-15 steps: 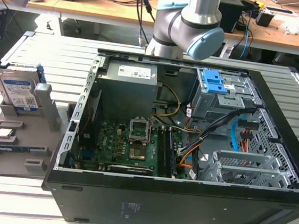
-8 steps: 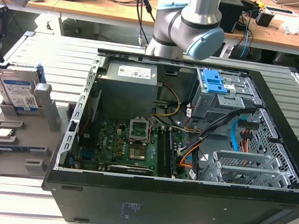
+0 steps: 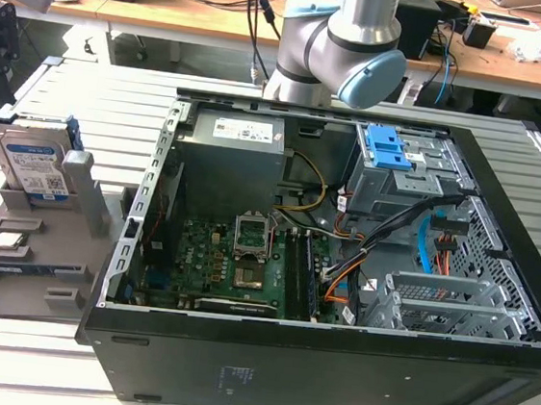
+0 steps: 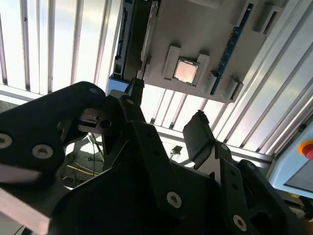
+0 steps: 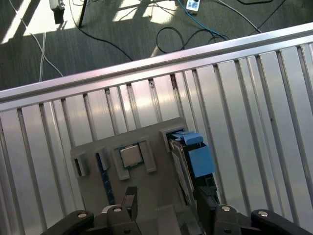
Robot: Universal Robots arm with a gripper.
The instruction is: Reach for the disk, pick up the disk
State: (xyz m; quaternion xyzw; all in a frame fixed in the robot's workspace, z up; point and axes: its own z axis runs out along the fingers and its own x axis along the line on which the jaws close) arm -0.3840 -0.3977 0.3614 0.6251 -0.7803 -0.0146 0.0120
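Pincer (image 5: pixel 168 209) fingers stand well apart with nothing between them; in both wrist views I see the two dark fingertips spread and empty, looking down on the grey holder (image 5: pixel 146 188) that sits on the slatted tabletop (image 5: pixel 274 98). The disk (image 5: pixel 190 155) stands on edge in a slot of that holder, its blue frame uppermost, just beside the small square chip (image 5: pixel 131 155) seated in its own pocket. In the exterior view the disk (image 3: pixel 33 163) leans upright at the exterior view's left, apart from the open computer case (image 3: pixel 331 364).

By my reading, the reach is under way but not finished. The pincer hovers above the holder, with one fingertip (image 5: pixel 208 203) close over the disk's near end, and I cannot tell whether it touches. No grasp is made and the disk sits fully in its slot, so closing on it and lifting remain undone.
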